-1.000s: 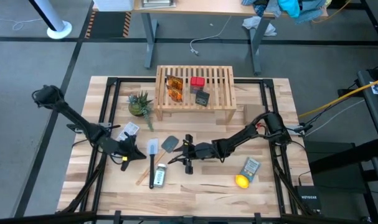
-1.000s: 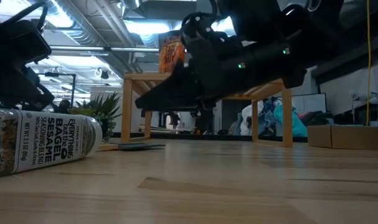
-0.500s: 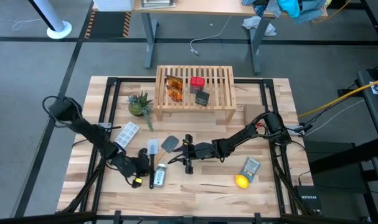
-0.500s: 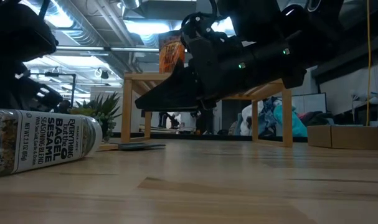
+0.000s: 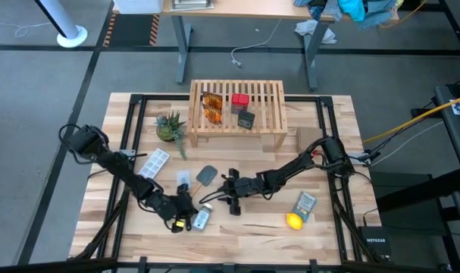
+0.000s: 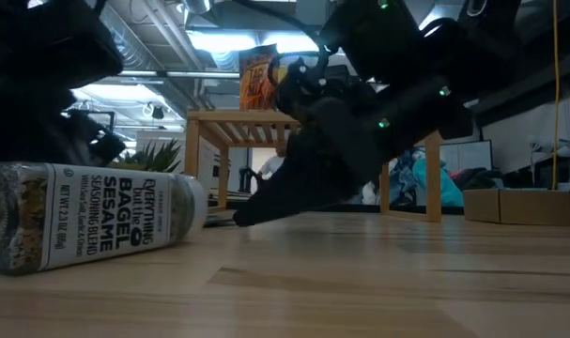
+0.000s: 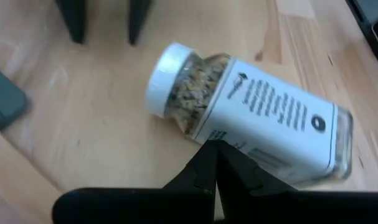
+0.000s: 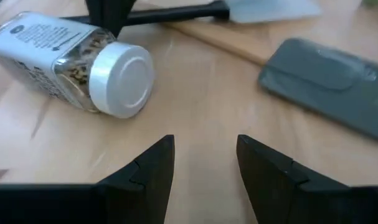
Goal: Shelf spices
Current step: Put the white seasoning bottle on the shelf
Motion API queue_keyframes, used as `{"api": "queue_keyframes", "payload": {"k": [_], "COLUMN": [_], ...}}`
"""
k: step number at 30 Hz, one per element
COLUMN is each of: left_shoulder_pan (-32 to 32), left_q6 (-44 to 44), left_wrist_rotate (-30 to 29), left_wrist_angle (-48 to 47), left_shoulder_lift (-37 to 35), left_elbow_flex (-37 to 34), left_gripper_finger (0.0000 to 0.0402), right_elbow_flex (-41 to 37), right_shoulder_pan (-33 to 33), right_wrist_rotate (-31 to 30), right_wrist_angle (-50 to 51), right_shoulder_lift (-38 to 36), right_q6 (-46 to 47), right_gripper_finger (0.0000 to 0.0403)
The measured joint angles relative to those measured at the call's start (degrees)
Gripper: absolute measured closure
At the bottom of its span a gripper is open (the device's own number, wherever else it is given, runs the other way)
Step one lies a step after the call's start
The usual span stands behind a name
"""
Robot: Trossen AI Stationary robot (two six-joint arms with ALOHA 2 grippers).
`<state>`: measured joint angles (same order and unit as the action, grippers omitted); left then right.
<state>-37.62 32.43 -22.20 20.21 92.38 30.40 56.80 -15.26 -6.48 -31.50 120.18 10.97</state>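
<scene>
The clear white-capped bottle [image 5: 201,219] lies on its side on the tabletop, also seen in the low view [image 6: 87,216]. My left gripper [image 5: 186,219] is shut, just to the table's left of the bottle. My right gripper [image 5: 214,199] is open; it hovers low at the cap end, its fingers [image 8: 154,162] short of the white cap [image 8: 123,78]. On the wooden shelf [image 5: 271,98] rest two amber-orange packets [image 5: 211,106], the red box [image 5: 240,99] and the black box [image 5: 246,119]. My left gripper presses its shut fingertips [image 7: 217,149] against the bottle's labelled side [image 7: 238,134], about mid-length. It comes from the table's left, slanting down, across the bottle. The bottle stays flat on the table on its side.
A grey spatula [image 5: 207,176] and a pale spatula blade [image 5: 184,179] lie just beyond the bottle. A white tray [image 5: 155,161] and a potted plant [image 5: 170,125] sit to the left. A grey-blue packet [image 5: 305,205] and a lemon [image 5: 293,221] lie to the right.
My left gripper has swung toward the table's right and near edge, reaching the bottle. The bottle has slid a little toward the right and turned about, its cap now pointing toward my right gripper. My right gripper has tipped downward toward the table.
</scene>
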Motion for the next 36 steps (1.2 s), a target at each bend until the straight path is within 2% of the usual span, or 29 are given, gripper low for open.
{"api": "queue_keyframes", "payload": {"k": [8, 13, 16, 20, 24, 29, 36], "left_shoulder_pan": [3.6, 6.3, 5.7, 2.4, -1.6, -6.0, -8.3], "left_q6": [-3.4, -6.0, -5.8, -2.0, 2.1, 7.2, 17.7], "left_wrist_rotate": [0.7, 0.6, 0.7, -0.5, -2.3, -2.2, -1.6], "left_wrist_angle": [0.0, -0.1, -3.6, -13.1, -17.7, -17.3, -14.4], "left_shoulder_lift": [0.0, -0.1, -1.5, -4.9, -7.5, -6.9, -1.8], "left_elbow_flex": [2.1, 3.3, 4.3, 6.6, 9.0, 10.7, 10.7], "left_gripper_finger": [0.0402, 0.0402, 0.0402, 0.0402, 0.0402, 0.0402, 0.0402], "right_elbow_flex": [0.0, 0.0, 0.0, -0.2, -0.2, -0.3, -0.3], "right_shoulder_pan": [-2.1, -2.0, -2.0, -2.0, -2.0, -2.0, -1.8], "right_wrist_rotate": [1.3, -1.5, -3.9, -4.5, -4.6, -7.8, -8.0], "right_wrist_angle": [0.2, 1.7, 3.1, 2.7, 2.0, 1.6, 0.2], "right_shoulder_lift": [0.0, 0.0, -0.1, -0.1, -0.1, -0.1, -0.1], "right_q6": [0.6, 0.6, 0.5, -0.7, -2.2, -2.8, -2.9], "right_gripper_finger": [0.0224, 0.0224, 0.0224, 0.0224, 0.0224, 0.0224, 0.0224]}}
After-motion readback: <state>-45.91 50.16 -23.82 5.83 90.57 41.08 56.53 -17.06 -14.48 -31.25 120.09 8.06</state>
